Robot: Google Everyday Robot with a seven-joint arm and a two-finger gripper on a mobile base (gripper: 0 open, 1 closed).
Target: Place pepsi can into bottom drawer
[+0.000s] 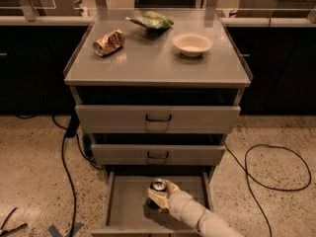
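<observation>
The bottom drawer is pulled open below the two upper drawers, showing a flat grey floor. My gripper reaches in from the lower right on a white arm and is shut on the pepsi can. The can is upright, dark blue with a silver top, low inside the drawer near its middle. I cannot tell whether its base touches the floor.
On the cabinet top lie a crushed gold can, a green snack bag and a white bowl. Black cables run on the speckled floor left and right of the cabinet. Dark counters stand behind.
</observation>
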